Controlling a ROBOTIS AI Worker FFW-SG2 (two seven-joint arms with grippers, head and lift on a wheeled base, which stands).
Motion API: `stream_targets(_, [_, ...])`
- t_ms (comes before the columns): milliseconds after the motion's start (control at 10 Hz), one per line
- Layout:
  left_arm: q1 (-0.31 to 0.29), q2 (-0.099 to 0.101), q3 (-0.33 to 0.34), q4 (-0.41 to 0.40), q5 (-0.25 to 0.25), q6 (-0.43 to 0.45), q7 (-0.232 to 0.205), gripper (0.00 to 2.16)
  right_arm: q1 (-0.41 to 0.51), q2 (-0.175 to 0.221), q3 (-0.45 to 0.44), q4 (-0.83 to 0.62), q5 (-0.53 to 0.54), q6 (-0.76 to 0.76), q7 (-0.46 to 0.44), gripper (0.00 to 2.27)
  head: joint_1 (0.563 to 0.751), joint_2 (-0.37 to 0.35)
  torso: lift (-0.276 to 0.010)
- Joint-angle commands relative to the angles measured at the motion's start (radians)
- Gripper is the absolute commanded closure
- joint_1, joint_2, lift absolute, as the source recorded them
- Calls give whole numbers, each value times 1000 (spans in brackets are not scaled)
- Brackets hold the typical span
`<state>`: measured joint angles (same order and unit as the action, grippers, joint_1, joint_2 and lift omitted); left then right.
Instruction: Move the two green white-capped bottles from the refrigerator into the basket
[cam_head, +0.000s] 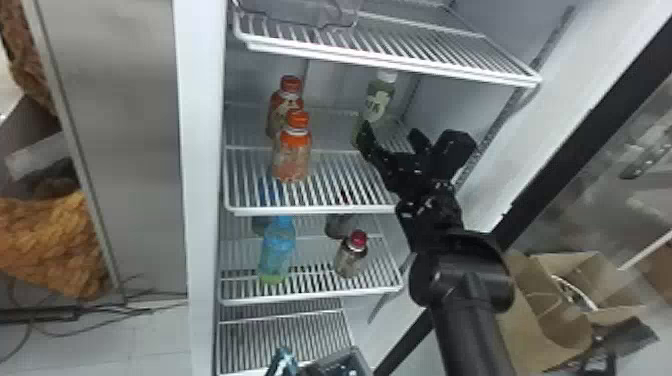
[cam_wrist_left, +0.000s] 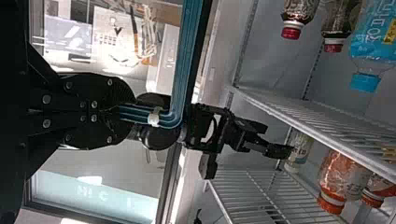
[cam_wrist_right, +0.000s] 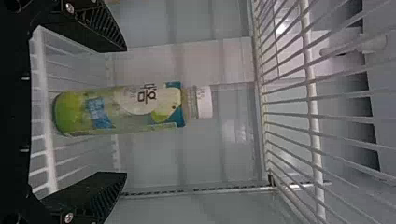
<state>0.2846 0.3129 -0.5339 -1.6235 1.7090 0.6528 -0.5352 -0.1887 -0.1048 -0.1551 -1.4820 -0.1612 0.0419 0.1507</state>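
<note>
My right gripper (cam_head: 400, 140) is inside the refrigerator at the upper middle shelf, fingers spread. A green white-capped bottle (cam_head: 382, 97) stands upright there, beyond the fingers. In the right wrist view the bottle (cam_wrist_right: 140, 109) shows between the two fingers of my right gripper (cam_wrist_right: 126, 111), with gaps on both sides and nothing gripped. The left wrist view has the same bottle (cam_wrist_left: 301, 144) near the tip of one right finger. My left gripper (cam_wrist_left: 114, 113), with its fingers together and nothing held, is outside the shelves.
Two orange-capped bottles (cam_head: 292, 150) stand left on the same shelf (cam_head: 345, 172). Below are a blue bottle (cam_head: 277, 250) and a red-capped bottle (cam_head: 351, 257). Another wire shelf (cam_head: 400, 50) hangs above. The door frame (cam_head: 590, 130) and cardboard boxes (cam_head: 555, 315) are at the right.
</note>
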Motion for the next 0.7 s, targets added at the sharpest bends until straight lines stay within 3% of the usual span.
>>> stream_targets(0, [-5,0,-3,0,0,0,1,1214,-47,-4,8,60,2,0,0,104,695,-350,-4])
stream_targets(600, [-17,0,-11,0,6,-2,3,1216,-179,-16,53,209,22,-17,-56,111,695,-350,-4])
